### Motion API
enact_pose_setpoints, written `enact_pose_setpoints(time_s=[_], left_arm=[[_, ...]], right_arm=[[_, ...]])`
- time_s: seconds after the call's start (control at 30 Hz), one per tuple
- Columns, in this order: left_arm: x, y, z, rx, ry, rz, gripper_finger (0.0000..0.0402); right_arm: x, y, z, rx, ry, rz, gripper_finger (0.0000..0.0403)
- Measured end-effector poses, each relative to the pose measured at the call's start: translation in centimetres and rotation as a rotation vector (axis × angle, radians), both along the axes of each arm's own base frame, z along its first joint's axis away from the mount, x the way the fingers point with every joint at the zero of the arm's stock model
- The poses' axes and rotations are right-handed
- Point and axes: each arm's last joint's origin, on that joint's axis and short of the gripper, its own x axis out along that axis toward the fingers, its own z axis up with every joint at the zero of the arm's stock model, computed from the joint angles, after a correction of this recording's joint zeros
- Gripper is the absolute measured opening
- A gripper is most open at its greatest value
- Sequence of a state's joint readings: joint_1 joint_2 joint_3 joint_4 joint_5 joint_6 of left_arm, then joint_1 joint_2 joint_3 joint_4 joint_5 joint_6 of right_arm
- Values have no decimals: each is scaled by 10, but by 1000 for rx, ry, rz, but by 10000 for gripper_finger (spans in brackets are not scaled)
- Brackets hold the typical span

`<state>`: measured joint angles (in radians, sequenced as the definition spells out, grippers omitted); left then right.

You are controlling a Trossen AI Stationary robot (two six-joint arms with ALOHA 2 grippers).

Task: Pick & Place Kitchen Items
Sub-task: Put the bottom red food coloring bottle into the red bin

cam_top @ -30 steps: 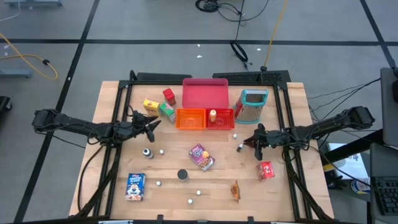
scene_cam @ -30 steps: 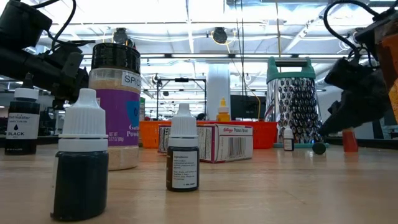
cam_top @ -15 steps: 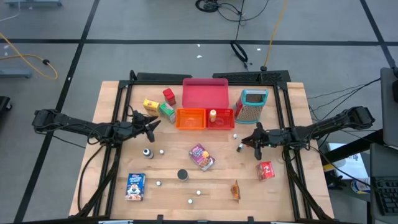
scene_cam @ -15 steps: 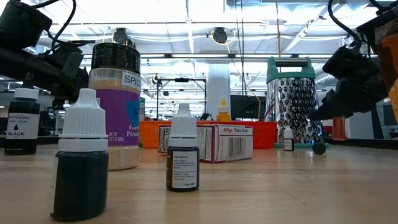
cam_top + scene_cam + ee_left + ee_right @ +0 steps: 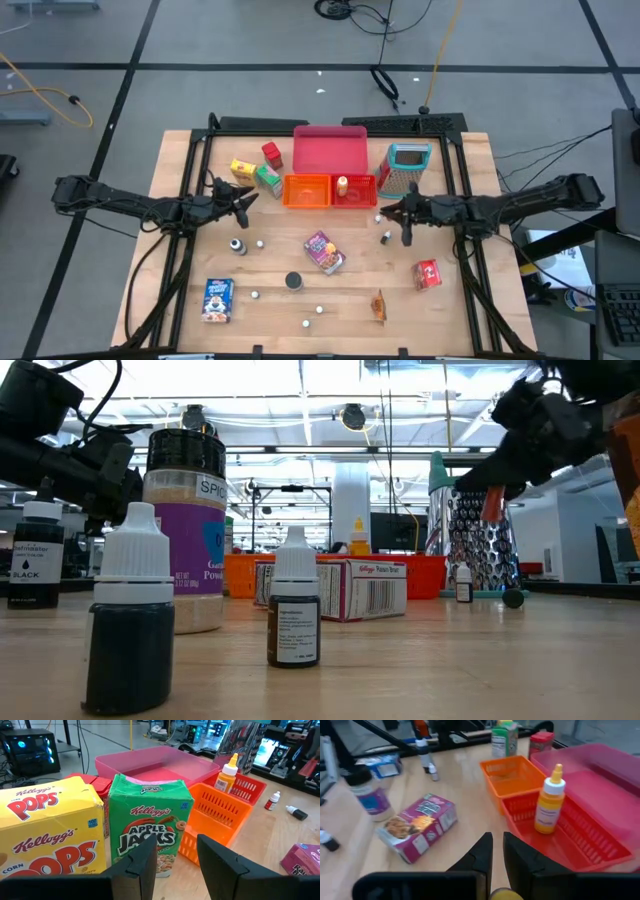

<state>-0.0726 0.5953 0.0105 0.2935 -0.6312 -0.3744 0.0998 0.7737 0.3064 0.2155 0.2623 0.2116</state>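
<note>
The left arm reached in from the left side of the table, stretched out flat and low. Its left gripper (image 5: 243,199) pointed toward the middle, and its two fingers (image 5: 142,865) stood a little apart with nothing between them. The right arm reached in from the right side, also stretched out long. Its right gripper (image 5: 390,211) was lifted up off the table, and its fingers (image 5: 481,854) were pressed nearly together.

My left gripper (image 5: 244,198) hovers beside the yellow box (image 5: 242,169) and green box (image 5: 268,181); my right gripper (image 5: 386,213) hangs near the red bin (image 5: 355,189), with orange bin (image 5: 307,190), pink-red tray (image 5: 329,150), grater (image 5: 404,168), purple packet (image 5: 324,251), blue box (image 5: 217,299) and black round can (image 5: 293,281) on the table (image 5: 180,160).
</note>
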Motion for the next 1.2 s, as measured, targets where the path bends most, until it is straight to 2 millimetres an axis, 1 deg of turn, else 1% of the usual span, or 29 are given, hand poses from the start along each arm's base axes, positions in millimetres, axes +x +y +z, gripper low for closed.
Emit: enact_pose_setpoints(time_s=[0.13, 0.27, 0.5, 0.73, 0.83, 1.03, 1.2], left_arm=[[0, 0, 0, 0, -3, 0, 141], [0, 0, 0, 0, -4, 0, 141], [0, 0, 0, 0, -4, 1, 141], [0, 0, 0, 0, -4, 1, 141], [0, 0, 0, 0, -4, 0, 141], [0, 0, 0, 0, -4, 0, 141], [0, 0, 0, 0, -3, 0, 141]], right_arm=[[10, -4, 2, -6, 5, -24, 28], [21, -6, 8, -39, -36, -29, 28], [41, -17, 11, -65, -54, -81, 28], [66, -31, 4, -84, 28, -132, 28], [73, -37, -1, -84, 16, -155, 28], [82, -51, -6, -97, -24, -197, 29], [87, -56, -10, -103, -50, -207, 28]])
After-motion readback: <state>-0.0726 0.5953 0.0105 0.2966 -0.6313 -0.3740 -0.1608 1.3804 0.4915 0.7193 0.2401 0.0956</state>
